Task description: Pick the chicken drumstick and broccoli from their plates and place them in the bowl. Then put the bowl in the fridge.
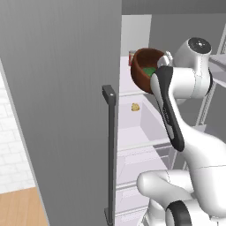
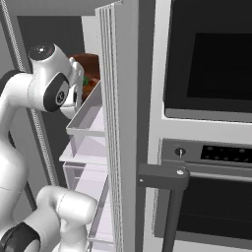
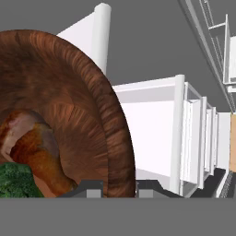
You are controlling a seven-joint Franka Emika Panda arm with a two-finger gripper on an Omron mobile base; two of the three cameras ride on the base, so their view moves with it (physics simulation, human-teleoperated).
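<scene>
The pincer [image 3: 118, 190] is closed on the rim of the bowl [image 3: 87, 110]; in the hand view its two dark tips stand at the bottom centre, one on each side of the brown wooden wall. The bowl is lifted and tilted, so its opening looks sideways. Inside it, at the lower left of the hand view, lie the chicken drumstick [image 3: 39, 150] and the broccoli [image 3: 16, 180], touching each other. So the first part of the task looks finished: both foods are in the bowl.

In the left base view the bowl [image 1: 145, 68] is in the upper middle of the frame, held in the air inside the open fridge [image 1: 62, 101], above a white shelf [image 1: 141, 132]. A small yellowish thing [image 1: 135, 106] lies in the open drawer below that shelf, and a red can [image 1: 131, 57] stands behind the bowl. In the right base view the bowl [image 2: 88, 69] shows at the upper left, partly hidden by the arm and the fridge door.

What is left, in my judgement, is to lower the bowl on a shelf, bring it level so that nothing rolls out, and release it. Closing the door is not asked for in the task.
</scene>
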